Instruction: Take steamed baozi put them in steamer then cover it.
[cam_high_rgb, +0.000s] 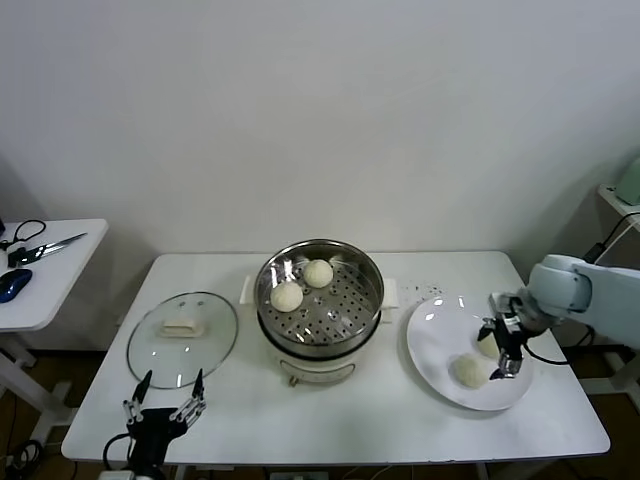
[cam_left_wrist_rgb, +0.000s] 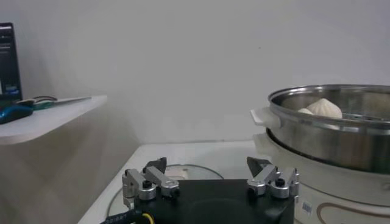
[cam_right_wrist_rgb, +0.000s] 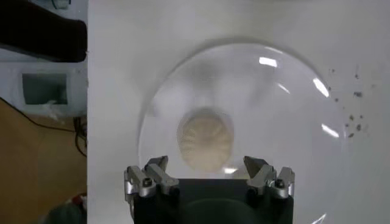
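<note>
Steamed baozi (cam_right_wrist_rgb: 205, 143) pleated in the right wrist view only, beneath the spread right hand (cam_right_wrist_rgb: 208, 171), over the plate (cam_right_wrist_rgb: 292, 109).

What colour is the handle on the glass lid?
White. The handle sits in the middle of the clear lid, and the head view shows it best.

Robot test lab, staged as kitchen corner. Bare white wall (cam_high_rgb: 320, 110), no cupboards, no sink. White tabletop (cam_high_rgb: 340, 420) on thin legs carries cooking props only: steamer (cam_high_rgb: 320, 300) at centre, cover (cam_high_rgb: 182, 338) at 9 o'clock, white plate (cam_high_rgb: 440, 345) at 3 o'clock. Side desk (cam_high_rgb: 45, 290) at 10 o'clock holds scissors (cam_high_rgb: 45, 247) and mouse (cam_high_rgb: 14, 284) (office gear). Loose cables (cam_high_rgb: 605, 245) at 3 o'clock.
</note>
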